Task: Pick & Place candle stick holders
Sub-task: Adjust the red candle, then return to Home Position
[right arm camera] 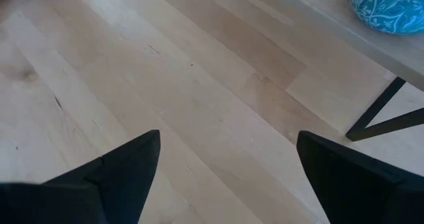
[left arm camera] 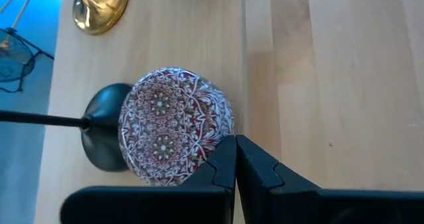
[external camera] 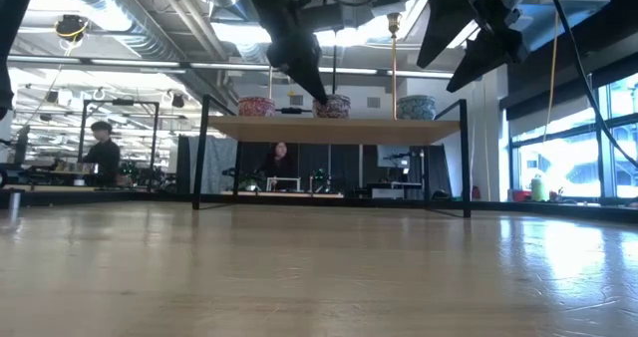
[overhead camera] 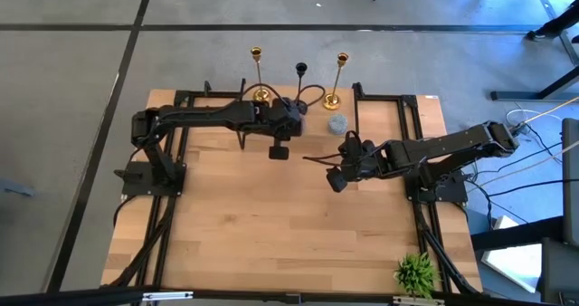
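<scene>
Three squat round holders stand on a raised wooden shelf [external camera: 339,130] at the table's far side: pink [external camera: 257,106], purple patterned [external camera: 333,106] and light blue [external camera: 416,106]. Two gold sticks [overhead camera: 256,71] [overhead camera: 339,78] and a black stick [overhead camera: 301,75] stand behind them. My left gripper [left arm camera: 235,159] is shut, its tips at the purple holder's [left arm camera: 173,126] side, across from the black stick's base [left arm camera: 101,128]. My right gripper [right arm camera: 228,164] is open and empty above the table's middle [overhead camera: 339,175]. My left gripper's shut fingertips [left arm camera: 225,154] stand at the purple holder's side wall [left arm camera: 211,151], coming down at a slant from the table's left side. I cannot tell whether they touch it. The holder sits upright on the shelf.
The shelf stands on black legs [right arm camera: 381,114]. A small green plant [overhead camera: 416,272] sits at the near right corner. The light blue holder also shows in the right wrist view [right arm camera: 387,8]. People sit in the room beyond [external camera: 100,143].
</scene>
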